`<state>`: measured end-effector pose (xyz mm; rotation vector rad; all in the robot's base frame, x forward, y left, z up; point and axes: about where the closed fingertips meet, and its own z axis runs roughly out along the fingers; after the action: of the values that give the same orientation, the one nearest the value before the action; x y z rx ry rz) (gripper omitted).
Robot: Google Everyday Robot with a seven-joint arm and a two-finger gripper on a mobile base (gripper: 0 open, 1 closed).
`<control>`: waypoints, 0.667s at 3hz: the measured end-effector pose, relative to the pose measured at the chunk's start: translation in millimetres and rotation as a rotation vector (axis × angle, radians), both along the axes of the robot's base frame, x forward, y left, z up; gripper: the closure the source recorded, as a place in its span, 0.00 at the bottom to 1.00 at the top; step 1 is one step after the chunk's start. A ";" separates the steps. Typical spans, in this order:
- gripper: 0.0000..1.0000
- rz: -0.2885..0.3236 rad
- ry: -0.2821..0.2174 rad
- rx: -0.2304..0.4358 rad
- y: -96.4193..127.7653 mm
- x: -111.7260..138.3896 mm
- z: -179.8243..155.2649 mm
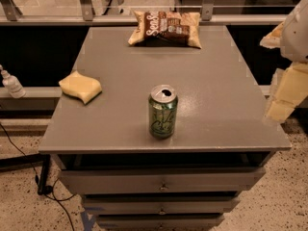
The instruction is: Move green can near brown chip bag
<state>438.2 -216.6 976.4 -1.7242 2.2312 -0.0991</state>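
**Green can stands alone at the front of the grey cabinet**

The grey cabinet top (231, 109) is flat and matte, with a stack of drawers (163, 182) under its front edge. It stands on a speckled floor (284, 196), where a dark cable (21, 153) trails down on the left. Behind the cabinet runs a pale ledge with metal posts. On a lower shelf to the left stands a small white bottle (10, 83).

Three things sit on top. The green can (163, 111) stands upright near the front edge, about midway across, with its silver top and opening facing up. The brown chip bag (166, 29) lies flat at the far edge, well apart from the can and almost straight behind it. A yellow sponge (81, 86) rests near the left edge, between the two in depth.

The gripper (281, 102) hangs off the right side of the cabinet, beyond its edge, at about the can's depth but well clear of it. It holds nothing that I can see, and I cannot tell whether it is spread or pressed together.
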 end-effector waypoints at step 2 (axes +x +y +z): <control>0.00 0.013 0.002 0.055 6.2 0.7 -6.0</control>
<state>438.9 -210.4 970.4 -1.7099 2.2029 -0.0329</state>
